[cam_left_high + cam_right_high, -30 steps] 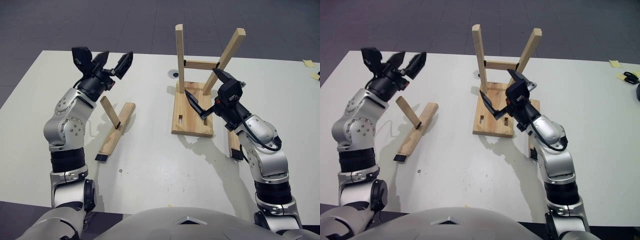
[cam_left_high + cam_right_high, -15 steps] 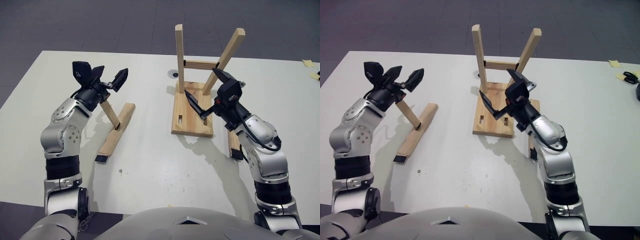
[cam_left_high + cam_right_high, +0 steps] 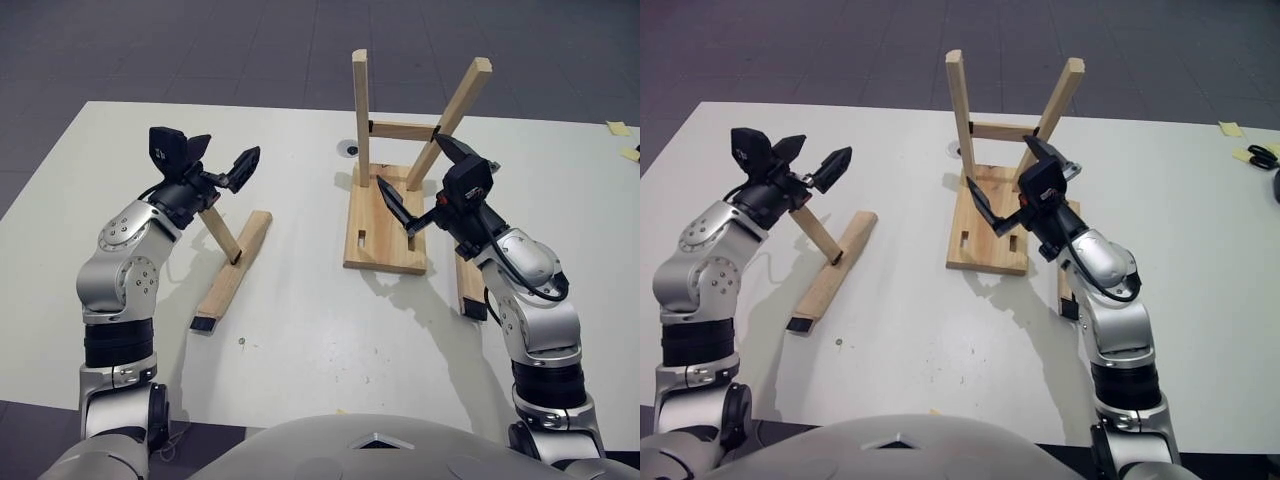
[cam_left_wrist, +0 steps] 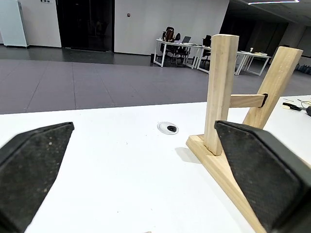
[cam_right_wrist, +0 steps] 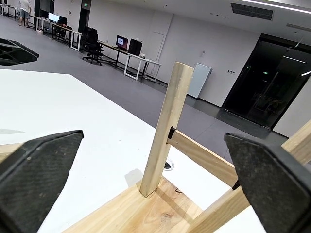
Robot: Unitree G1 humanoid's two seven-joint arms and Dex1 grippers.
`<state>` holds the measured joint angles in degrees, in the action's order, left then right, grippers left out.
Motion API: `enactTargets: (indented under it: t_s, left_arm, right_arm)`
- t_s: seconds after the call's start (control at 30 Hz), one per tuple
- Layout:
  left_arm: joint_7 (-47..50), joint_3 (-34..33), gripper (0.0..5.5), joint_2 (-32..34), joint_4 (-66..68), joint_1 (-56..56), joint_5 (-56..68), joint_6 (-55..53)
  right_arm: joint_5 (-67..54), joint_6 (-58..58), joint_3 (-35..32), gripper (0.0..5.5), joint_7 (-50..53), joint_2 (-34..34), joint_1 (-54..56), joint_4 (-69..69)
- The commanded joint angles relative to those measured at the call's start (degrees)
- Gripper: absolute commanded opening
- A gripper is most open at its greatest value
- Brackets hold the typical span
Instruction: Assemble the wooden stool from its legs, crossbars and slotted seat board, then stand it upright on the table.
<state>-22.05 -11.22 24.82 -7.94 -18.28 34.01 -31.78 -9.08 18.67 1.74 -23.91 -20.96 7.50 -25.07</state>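
While both arms hang over the desk [image 3: 320, 340], I read both pincers as wide open and empty. The left pincer [image 3: 222, 160] hovers just above the top end of the tilted crossbar [image 3: 222, 232], with nothing between its fingers in the wrist view. That bar is plugged into the loose leg [image 3: 232, 268], which lies flat toward the desk's left edge.

The seat board [image 3: 385, 245] lies flat mid-desk, nearer the far edge. The straight leg [image 3: 360, 110] and the slanted leg [image 3: 462, 95] both stand up out of it, joined by the upper crossbar [image 3: 403, 129]. The right pincer [image 3: 425, 180] sits well above the board in front of the slanted leg. Neither finger touches the wood.

The fourth leg [image 3: 466, 285] lies on the desk just beside the board's right side, partly hidden by the right arm.
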Motion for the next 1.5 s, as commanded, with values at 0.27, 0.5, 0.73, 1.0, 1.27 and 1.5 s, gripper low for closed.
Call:
enactTargets:
  t_s: [0.27,0.5,0.73,1.0,1.27,1.5]
  left_arm:
    - [2.88,-3.1,5.38,-0.53,-5.37,-2.04,3.04,-3.08]
    - [-1.0,7.23,5.38,-2.79,-1.02,13.88,-3.96,0.01]
    - [-2.38,3.61,5.38,-2.2,4.96,14.78,-4.51,3.89]
    - [-1.75,1.16,5.38,-3.47,2.51,11.01,-1.58,2.54]
    - [4.72,-10.56,5.38,-1.56,-3.54,-6.61,11.54,-3.0]
    - [5.46,-15.42,5.38,5.14,-7.16,-1.25,15.14,-8.6]
  right_arm:
    - [0.35,-0.34,0.36,5.4,0.03,-0.02,0.54,-0.17]
    - [0.38,0.1,0.45,5.4,0.19,-0.07,0.05,-0.73]
    - [0.13,0.33,0.1,5.4,0.2,-0.18,-0.86,-1.13]
    - [0.02,0.54,0.75,5.4,0.5,0.58,-1.34,-1.39]
    - [0.08,0.57,1.15,5.4,0.8,0.92,-2.38,-1.59]
    - [0.24,0.41,1.34,5.4,1.56,1.11,-4.24,-2.5]
